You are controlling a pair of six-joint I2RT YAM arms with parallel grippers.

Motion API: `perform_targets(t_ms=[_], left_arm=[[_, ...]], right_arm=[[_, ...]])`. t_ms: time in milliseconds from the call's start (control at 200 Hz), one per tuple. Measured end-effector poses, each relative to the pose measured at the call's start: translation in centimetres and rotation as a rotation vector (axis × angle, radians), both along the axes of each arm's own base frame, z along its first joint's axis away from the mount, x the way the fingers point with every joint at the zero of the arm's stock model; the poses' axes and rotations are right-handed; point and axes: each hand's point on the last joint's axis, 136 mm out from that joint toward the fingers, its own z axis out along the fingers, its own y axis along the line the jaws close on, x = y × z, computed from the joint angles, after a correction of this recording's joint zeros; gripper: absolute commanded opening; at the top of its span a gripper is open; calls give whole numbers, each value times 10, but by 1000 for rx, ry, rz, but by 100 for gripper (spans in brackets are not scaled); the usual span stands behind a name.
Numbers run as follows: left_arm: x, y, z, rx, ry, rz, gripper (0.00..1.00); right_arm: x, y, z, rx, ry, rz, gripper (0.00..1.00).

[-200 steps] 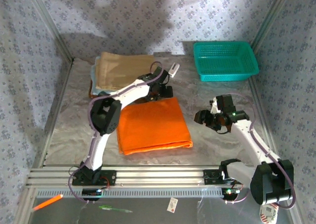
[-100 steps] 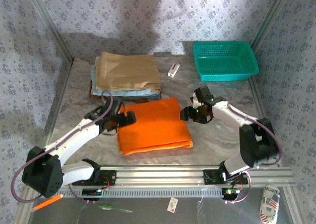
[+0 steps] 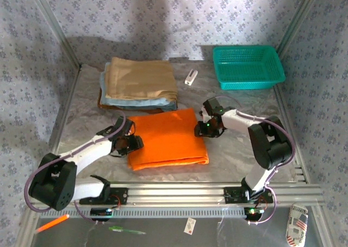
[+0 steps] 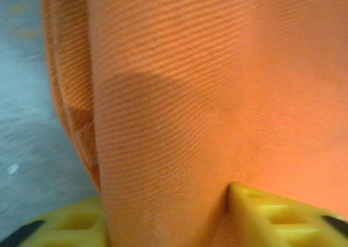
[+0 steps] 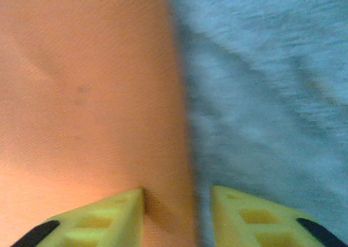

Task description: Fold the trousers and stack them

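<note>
Item under inspection: the bright orange soft fabric trousers (image 3: pixel 167 139). They lie folded into a flat, roughly rectangular pad on the grey marbled counter (image 3: pixel 234 149), near its middle and towards the near edge. They are apart from the other cloths and well apart from the basket.

Left tool (image 3: pixel 132 143): it is positioned at the left edge of the folded trousers, low on the counter. In the left wrist view, the left tool (image 4: pixel 163 225) has its yellow fingers (image 4: pixel 277 217) set wide apart. The orange cloth fills the whole gap and touches both fingers. The layered fold edge runs just beside the left-hand finger. Whether the fingers are clamping the cloth or merely bracketing it cannot be told.

Right tool (image 3: pixel 204 128): it is positioned at the right edge of the trousers, towards the far corner. In the right wrist view, the right tool (image 5: pixel 176 214) is partly open and straddles that edge. One finger (image 5: pixel 103 217) rests over the orange cloth and the other sits over bare counter. A thin strip of counter is visible between the cloth edge and that second finger, so nothing is gripped.

Other items:
- A tan folded cloth (image 3: pixel 140 78) sits on top of a light blue folded cloth (image 3: pixel 142 102) at the far left.
- A teal plastic mesh basket (image 3: pixel 248 67) stands at the far right.
- A small white oblong object (image 3: pixel 190 76) lies between the cloth stack and the basket. It cannot be identified.
</note>
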Motion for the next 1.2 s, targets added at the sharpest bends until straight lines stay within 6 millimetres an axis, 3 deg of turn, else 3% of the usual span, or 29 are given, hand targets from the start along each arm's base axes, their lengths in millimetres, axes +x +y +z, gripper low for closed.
perform_targets(t_ms=[80,175,440,665,874,959,1049,1204], left_arm=[[2,-3,6,-19,-26,-13,19],[1,-3,18,-34,-63,-24,0],[-15,0,73,-94,-189,-44,0],[-15,-4,121,-119,-242,-58,0],[-14,-14,191,-118,-348,-116,0],[0,-5,221,-82,-405,-104,0],[33,16,241,-23,-439,-42,0],[98,61,234,48,-388,76,0]], right_arm=[[-6,5,3,9,5,8,8],[-6,3,13,15,-7,-9,0],[-9,3,71,67,-134,-42,0],[-20,3,113,71,-222,-53,0],[-19,-5,165,80,-312,-96,0],[-7,0,189,84,-344,-104,0],[21,15,212,103,-388,-108,0],[83,43,217,123,-402,-116,0]])
